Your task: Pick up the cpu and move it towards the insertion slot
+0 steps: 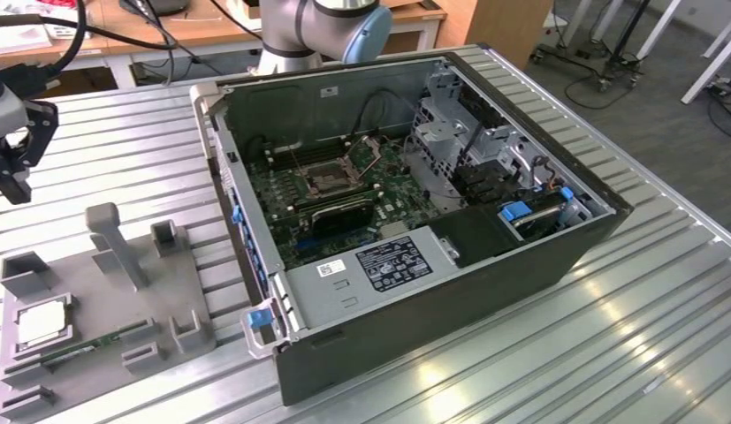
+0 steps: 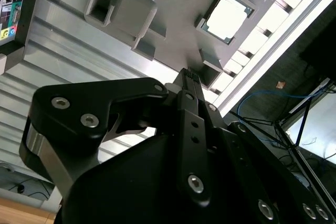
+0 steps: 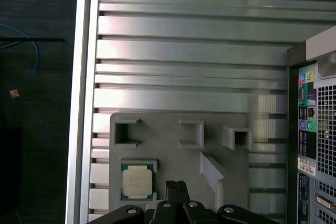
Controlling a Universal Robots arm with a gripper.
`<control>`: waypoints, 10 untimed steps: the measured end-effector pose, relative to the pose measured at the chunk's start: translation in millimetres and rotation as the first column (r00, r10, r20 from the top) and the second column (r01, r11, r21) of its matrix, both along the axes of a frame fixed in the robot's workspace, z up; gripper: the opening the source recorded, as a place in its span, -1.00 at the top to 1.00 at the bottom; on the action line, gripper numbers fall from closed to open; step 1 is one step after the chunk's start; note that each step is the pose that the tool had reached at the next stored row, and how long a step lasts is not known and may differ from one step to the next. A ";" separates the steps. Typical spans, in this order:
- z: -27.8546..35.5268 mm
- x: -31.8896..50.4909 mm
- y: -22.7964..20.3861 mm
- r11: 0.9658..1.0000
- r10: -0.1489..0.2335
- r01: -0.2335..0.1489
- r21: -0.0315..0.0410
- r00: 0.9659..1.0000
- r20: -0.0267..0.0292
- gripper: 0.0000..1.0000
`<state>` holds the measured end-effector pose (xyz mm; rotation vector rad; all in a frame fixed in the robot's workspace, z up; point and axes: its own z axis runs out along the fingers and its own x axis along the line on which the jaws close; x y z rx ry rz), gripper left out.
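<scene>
Hovering near the grey tray (image 1: 100,296), the gripper (image 3: 176,184) is closed and empty.
In both wrist views its two fingertips (image 2: 189,76) meet with nothing between them. The cpu (image 3: 138,181) lies flat in a square recess by the tray's edge, apart from the fingers. The insertion slot (image 1: 330,181) sits mid-motherboard inside the open computer case (image 1: 460,300), well apart from the tray.

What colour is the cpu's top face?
Pale silvery-white, with a thin dark edge; the cpu shows best in the first wrist view.
</scene>
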<state>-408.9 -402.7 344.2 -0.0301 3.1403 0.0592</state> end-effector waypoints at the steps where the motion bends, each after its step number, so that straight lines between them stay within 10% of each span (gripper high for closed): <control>1: -0.2 -0.3 -0.7 1.000 0.000 0.000 0.000 1.000 0.000 0.79; 10: -5.5 -1.7 -5.3 1.000 0.000 0.000 0.000 1.000 0.000 0.79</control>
